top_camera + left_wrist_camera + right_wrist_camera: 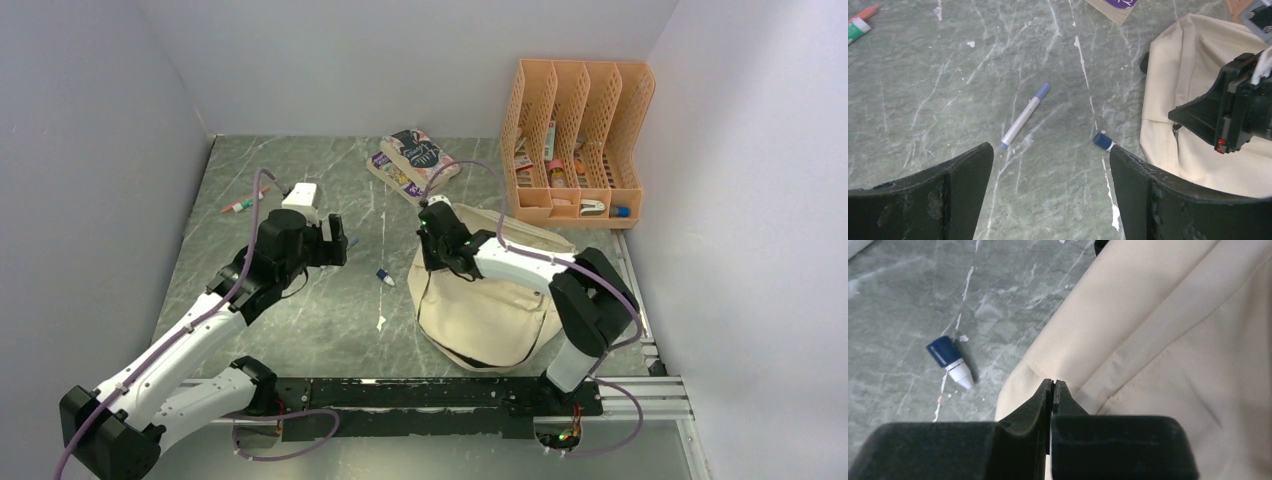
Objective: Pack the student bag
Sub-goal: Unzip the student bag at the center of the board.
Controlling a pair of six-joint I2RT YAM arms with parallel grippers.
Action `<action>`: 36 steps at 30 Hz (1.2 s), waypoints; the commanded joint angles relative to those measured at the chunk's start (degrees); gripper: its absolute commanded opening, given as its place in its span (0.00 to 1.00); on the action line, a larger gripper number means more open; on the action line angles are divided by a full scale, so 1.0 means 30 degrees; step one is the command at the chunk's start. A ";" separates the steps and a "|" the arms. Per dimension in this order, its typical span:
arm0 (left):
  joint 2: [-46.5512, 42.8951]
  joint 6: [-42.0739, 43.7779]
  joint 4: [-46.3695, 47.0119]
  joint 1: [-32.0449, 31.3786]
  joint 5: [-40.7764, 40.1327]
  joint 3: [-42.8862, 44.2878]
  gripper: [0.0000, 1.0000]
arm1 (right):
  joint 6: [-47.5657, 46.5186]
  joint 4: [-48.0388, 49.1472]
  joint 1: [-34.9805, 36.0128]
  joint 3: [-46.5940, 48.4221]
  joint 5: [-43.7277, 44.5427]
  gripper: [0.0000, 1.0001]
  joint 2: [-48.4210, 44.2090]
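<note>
Your right gripper (1053, 386) had its jaws pressed together at the left edge of the soft cream fabric backpack (1173, 340) lying beneath it; whether cloth was pinched, you couldn't tell. Your left gripper (1050, 152) gaped wide, empty, over a blue-capped pen (1024, 116). The orange perforated plastic organizer (585, 100) held stationery.

Left of the student bag (490, 300) the marble table (300, 330) lay open, a wide lane with only small stuff in it: a blue-capped tube (1103, 141) just beside the bag's left edge and a slim marker (1025, 115) farther left. The left gripper (1050, 150) hung over that lane, jaws spread wide. Behind the bag, the books (415, 160) and the orange file organizer (575, 140) crowded the far side. The right arm (540, 265) stretched across the bag, and the right gripper (1053, 382) was pinched together at the bag's left edge; whether on fabric was hard to say.
</note>
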 commanded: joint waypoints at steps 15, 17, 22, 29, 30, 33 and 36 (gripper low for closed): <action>0.3265 -0.3288 0.7186 0.0329 0.7586 -0.2564 0.89 | 0.3949 0.5211 -0.1009 -0.4041 -0.4074 0.00 -0.5269; 0.3999 -0.3898 0.8310 0.0300 0.7929 -0.2564 0.88 | 0.4341 0.5632 -0.1288 -0.4588 -0.4528 0.00 -0.5860; 0.6084 -0.4713 0.9937 0.0205 0.8619 -0.1770 0.88 | 0.5397 0.6428 -0.1893 -0.5737 -0.5678 0.00 -0.7241; 0.8997 -0.5833 1.2165 -0.0836 0.9738 -0.0926 0.86 | 0.6211 0.7154 -0.2239 -0.6688 -0.6331 0.00 -0.8503; 0.9391 -0.5871 1.2266 -0.1052 0.9759 -0.0737 0.86 | 0.6154 0.7147 -0.2291 -0.6717 -0.6377 0.00 -0.8592; 1.0592 -0.6095 1.2580 -0.1484 0.9936 -0.0121 0.85 | 0.6035 0.7401 -0.2319 -0.7014 -0.6433 0.00 -0.8948; 1.1770 -0.6429 1.2879 -0.1659 1.0265 0.0499 0.85 | 0.5907 0.7921 -0.2324 -0.7445 -0.6534 0.00 -0.9383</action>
